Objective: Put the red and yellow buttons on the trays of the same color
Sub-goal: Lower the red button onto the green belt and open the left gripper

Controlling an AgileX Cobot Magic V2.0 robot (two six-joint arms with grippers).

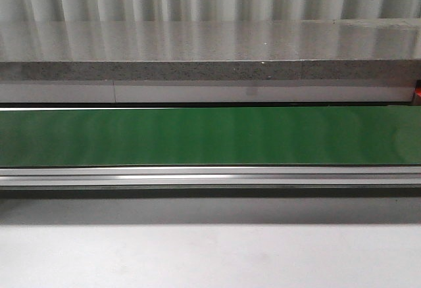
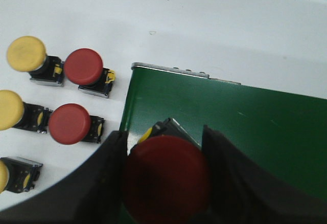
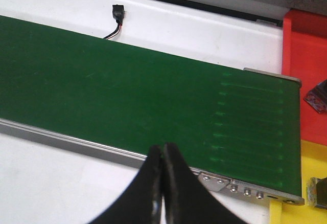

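Left jaws (image 2: 164, 155) clamp a red button (image 2: 164, 180) over the belt (image 2: 255, 132) for conveying; I keep right jaws (image 3: 162, 170) closed, empty.

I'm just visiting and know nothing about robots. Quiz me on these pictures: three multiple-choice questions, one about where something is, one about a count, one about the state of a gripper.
1. Where is the red button that the left gripper holds?
A. Over the end of the green belt
B. On the yellow tray
C. Among the loose buttons on the white table

2. How many loose red buttons lie on the white table in the left wrist view?
A. None
B. Two
C. Five

3. How do the right gripper's fingers stand?
A. Wide apart
B. Clamped on a yellow button
C. Pressed together, holding nothing

Answers:
1. A: the held red button sits in the left gripper above the green belt.
2. B: one red button and another lie beside the yellow ones.
3. C: the right gripper shows its fingertips touching, nothing between.
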